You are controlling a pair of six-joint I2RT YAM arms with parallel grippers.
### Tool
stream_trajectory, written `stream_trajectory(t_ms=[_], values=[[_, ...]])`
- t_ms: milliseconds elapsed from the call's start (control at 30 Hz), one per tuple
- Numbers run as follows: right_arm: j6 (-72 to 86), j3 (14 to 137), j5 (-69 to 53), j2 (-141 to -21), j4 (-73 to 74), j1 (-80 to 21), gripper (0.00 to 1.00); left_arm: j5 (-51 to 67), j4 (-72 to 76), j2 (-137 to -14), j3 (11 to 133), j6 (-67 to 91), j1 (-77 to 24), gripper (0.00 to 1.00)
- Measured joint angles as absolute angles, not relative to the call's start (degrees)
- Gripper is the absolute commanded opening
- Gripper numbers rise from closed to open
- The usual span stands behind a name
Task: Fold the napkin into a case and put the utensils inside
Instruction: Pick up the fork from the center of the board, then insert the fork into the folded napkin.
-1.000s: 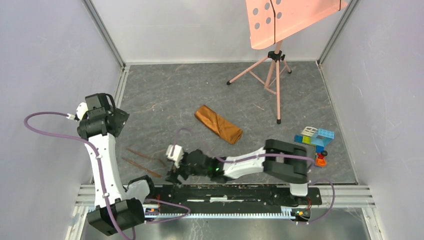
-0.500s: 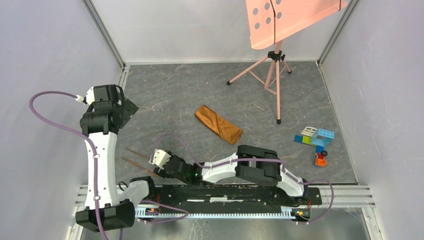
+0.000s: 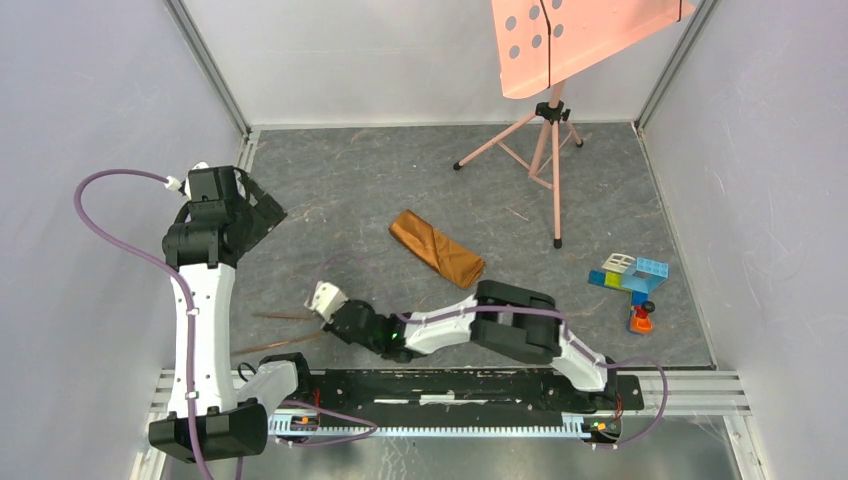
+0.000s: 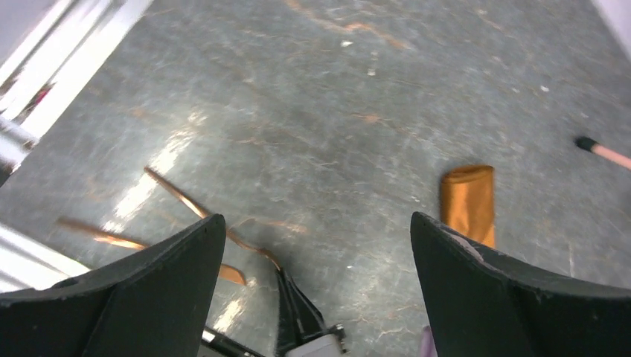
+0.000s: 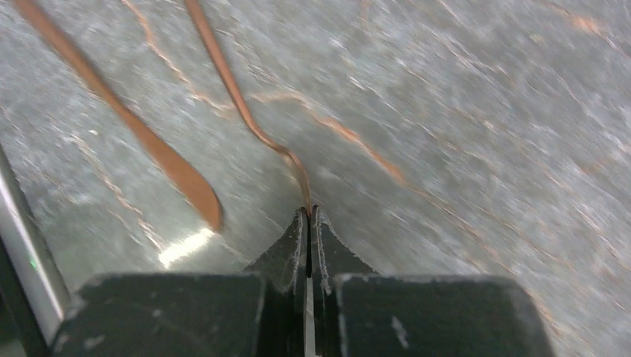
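Note:
The napkin, folded into a narrow orange-brown case (image 3: 437, 248), lies mid-table; its end (image 4: 469, 202) shows in the left wrist view. Two slender copper utensils (image 3: 283, 316) lie at the near left. In the right wrist view one thin utensil (image 5: 238, 104) runs into my right gripper (image 5: 309, 212), which is shut on its end. A second utensil with a flat broad tip (image 5: 175, 167) lies beside it. From above, my right gripper (image 3: 322, 323) sits low at the utensils. My left gripper (image 3: 268, 212) hangs open above the table's left side, fingers (image 4: 149, 297) wide apart and holding nothing.
A salmon-pink perforated panel on a tripod (image 3: 548, 130) stands at the back right, one foot (image 4: 603, 152) in the left wrist view. Toy blocks (image 3: 630, 275) sit at the right edge. A metal rail (image 3: 470, 385) runs along the near edge.
My right arm came down and its jaws closed on a utensil's end; the utensils swung to lie flatter. The left arm shifted farther back, still open.

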State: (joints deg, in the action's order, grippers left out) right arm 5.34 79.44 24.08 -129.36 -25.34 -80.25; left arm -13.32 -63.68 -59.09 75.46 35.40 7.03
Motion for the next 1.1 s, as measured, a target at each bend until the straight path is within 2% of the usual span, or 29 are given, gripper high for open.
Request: stream_trajectory(t_ms=[167, 333, 467, 667, 767, 967, 1100], values=[[13.58, 69.34, 10.81, -115.61, -16.84, -70.22, 0.00, -0.08, -57.21, -59.09, 74.35, 31.11, 6.98, 1.00], [18.55, 62.65, -3.99, -99.33, -6.42, -52.40, 0.00, 15.38, -46.46, -60.16, 68.86, 30.35, 5.61, 1.00], [16.47, 55.33, -14.87, -89.03, 5.52, -39.94, 0.00, 20.21, -41.39, -67.61, 69.06, 29.23, -1.65, 1.00], [11.55, 44.34, -27.57, -83.40, 24.43, -19.14, 0.00, 25.82, -37.10, -87.48, 71.83, 26.57, -10.48, 0.87], [10.92, 42.24, -32.23, -82.17, 27.73, -14.26, 0.00, 27.35, -36.69, -94.65, 72.60, 26.06, -11.86, 0.83], [12.03, 40.10, -35.92, -76.60, 29.26, -11.55, 0.00, 27.64, -34.74, -101.45, 74.19, 25.56, -13.72, 0.88], [12.71, 40.10, -37.54, -75.16, 29.21, -11.00, 0.00, 27.68, -32.64, -105.84, 78.46, 25.56, -14.33, 0.81]])
